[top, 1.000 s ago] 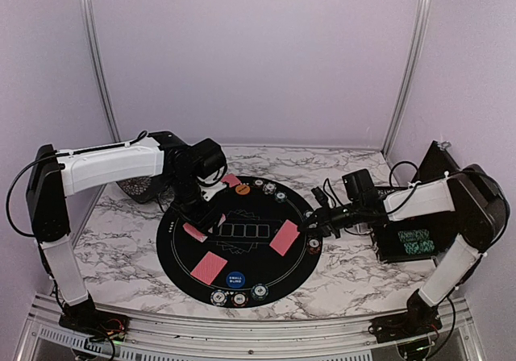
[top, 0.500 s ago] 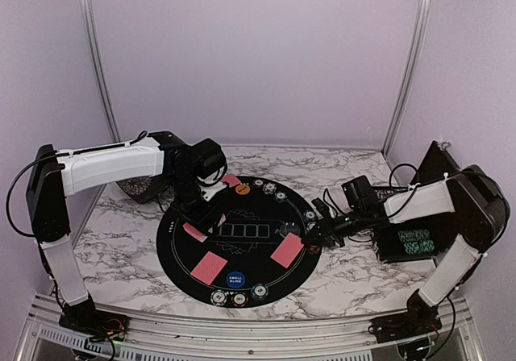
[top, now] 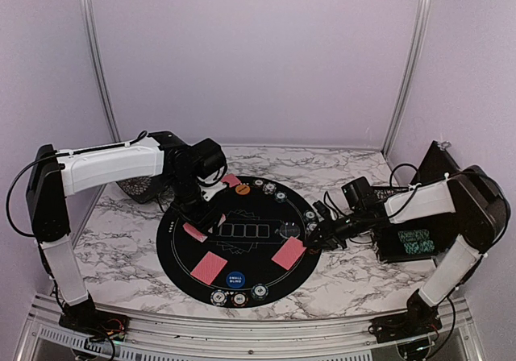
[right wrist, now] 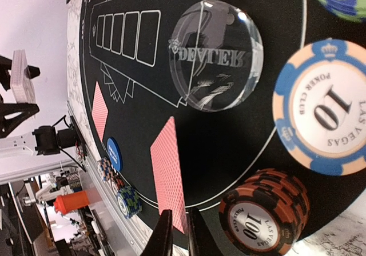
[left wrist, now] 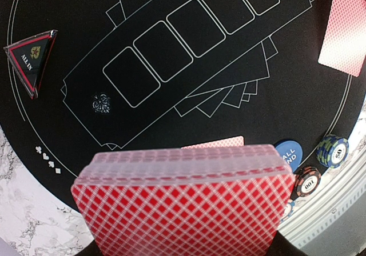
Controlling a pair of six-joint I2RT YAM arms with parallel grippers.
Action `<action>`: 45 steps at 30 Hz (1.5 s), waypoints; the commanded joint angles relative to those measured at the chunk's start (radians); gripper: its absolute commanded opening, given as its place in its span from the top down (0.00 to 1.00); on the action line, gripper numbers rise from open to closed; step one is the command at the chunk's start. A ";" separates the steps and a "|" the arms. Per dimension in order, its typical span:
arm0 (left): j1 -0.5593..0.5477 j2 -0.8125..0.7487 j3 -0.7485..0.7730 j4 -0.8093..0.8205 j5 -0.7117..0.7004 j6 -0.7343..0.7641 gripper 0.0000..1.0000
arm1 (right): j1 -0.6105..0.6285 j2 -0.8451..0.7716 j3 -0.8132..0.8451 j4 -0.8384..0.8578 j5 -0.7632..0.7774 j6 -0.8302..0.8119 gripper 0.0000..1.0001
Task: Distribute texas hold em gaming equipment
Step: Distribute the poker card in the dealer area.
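Observation:
My left gripper (top: 203,216) is shut on a thick deck of red-backed cards (left wrist: 183,204), held above the left side of the round black mat (top: 250,252). My right gripper (right wrist: 179,236) is shut on the corner of a single red-backed card (right wrist: 168,170), held low over the mat's right front edge (top: 289,253). Another card (top: 209,267) lies face down at the mat's front left. A blue small-blind button (top: 235,280), an orange button (top: 243,189) and a black triangular marker (left wrist: 31,56) lie on the mat. Striped chips (top: 239,299) sit along the front rim.
A clear dealer puck (right wrist: 216,56), a blue-and-white 10 chip (right wrist: 326,110) and a black-and-orange 100 stack (right wrist: 266,213) sit close beside the right gripper. More chips (top: 270,188) line the back rim. The black chip case (top: 411,244) stands at the right.
My right gripper has carried its card towards the near right rim of the mat and lower. The left arm and its deck have not moved.

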 commanded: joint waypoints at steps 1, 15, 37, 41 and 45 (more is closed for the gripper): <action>0.005 -0.002 0.004 -0.009 0.001 0.009 0.43 | -0.009 -0.028 0.043 -0.032 0.033 -0.018 0.88; 0.006 -0.004 0.001 -0.009 0.002 0.009 0.43 | -0.006 -0.029 0.104 -0.066 0.059 -0.033 0.81; 0.007 -0.006 0.001 -0.010 0.006 0.008 0.43 | 0.041 0.009 0.200 -0.095 0.124 -0.044 0.80; 0.007 -0.008 0.003 -0.009 0.005 0.008 0.43 | 0.075 0.049 0.249 -0.128 0.173 -0.064 0.72; 0.007 -0.014 -0.006 -0.009 0.005 0.003 0.43 | 0.096 0.075 0.275 -0.147 0.216 -0.075 0.66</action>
